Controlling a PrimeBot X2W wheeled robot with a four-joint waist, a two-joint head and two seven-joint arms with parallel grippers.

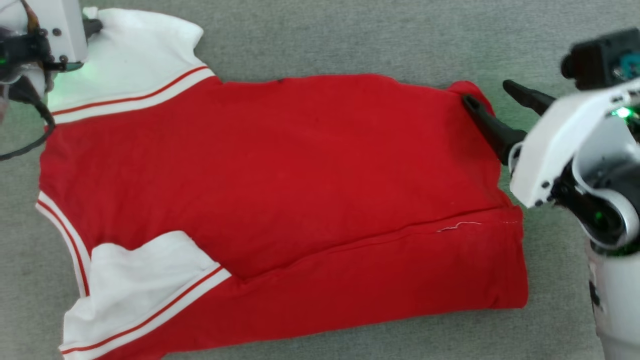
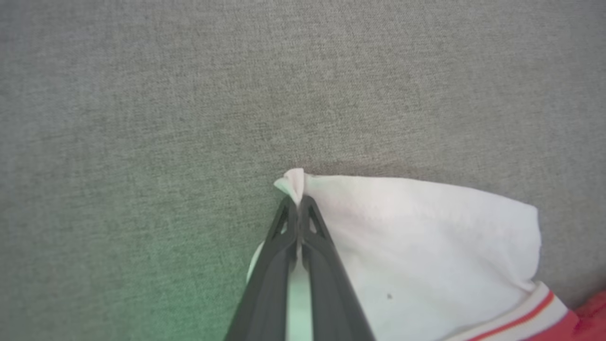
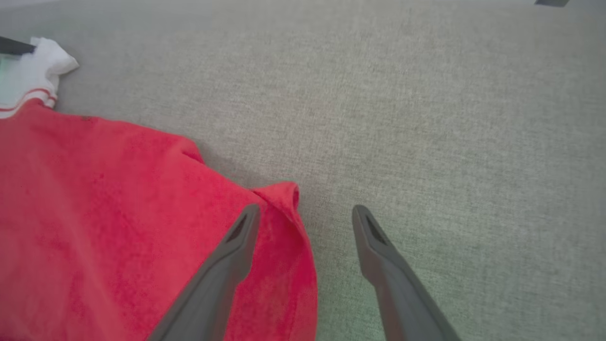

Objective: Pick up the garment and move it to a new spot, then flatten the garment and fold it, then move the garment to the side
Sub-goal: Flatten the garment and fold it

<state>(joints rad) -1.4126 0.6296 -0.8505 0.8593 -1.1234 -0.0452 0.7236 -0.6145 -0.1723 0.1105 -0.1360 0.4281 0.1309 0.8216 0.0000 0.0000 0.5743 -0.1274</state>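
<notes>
The garment (image 1: 280, 175) is a red jersey with white sleeve panels and red-and-white trim, spread flat on the grey cloth surface, its lower edge folded up. My left gripper (image 1: 94, 26) at the far left corner is shut on the tip of the white sleeve (image 2: 416, 237); in the left wrist view, cloth pokes out past the tips of this left gripper (image 2: 298, 201). My right gripper (image 1: 487, 93) stands open at the garment's far right corner. In the right wrist view this right gripper (image 3: 307, 210) has one finger over the red cloth (image 3: 118, 213) and the other over bare surface.
Grey woven surface (image 1: 375, 40) lies all round the garment, with a wide bare stretch beyond its far edge and to the right. A black cable (image 1: 35, 140) loops off my left wrist beside the sleeve.
</notes>
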